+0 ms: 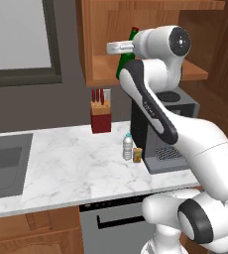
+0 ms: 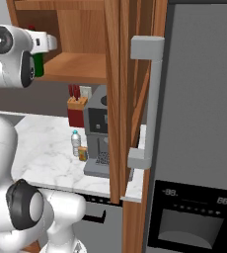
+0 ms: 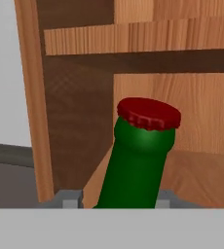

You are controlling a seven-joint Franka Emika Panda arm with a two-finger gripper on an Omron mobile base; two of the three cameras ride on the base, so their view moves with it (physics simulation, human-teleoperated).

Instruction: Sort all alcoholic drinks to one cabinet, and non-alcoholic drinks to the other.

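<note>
Inside the open wooden cabinet (image 1: 150, 69), the claw (image 3: 118, 202) grips a dark green beer bottle (image 3: 136, 170) with a red cap. On the marble bench (image 1: 71, 163), at five o'clock from the knife block (image 1: 100, 117), stands the water bottle (image 1: 128, 147).

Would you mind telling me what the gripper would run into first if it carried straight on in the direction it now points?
The gripper, shut on the dark green beer bottle, points into the open wall cabinet. Probably the cabinet's wooden back panel would be met first, with the bottle leading; the depth is hard to judge.
</note>
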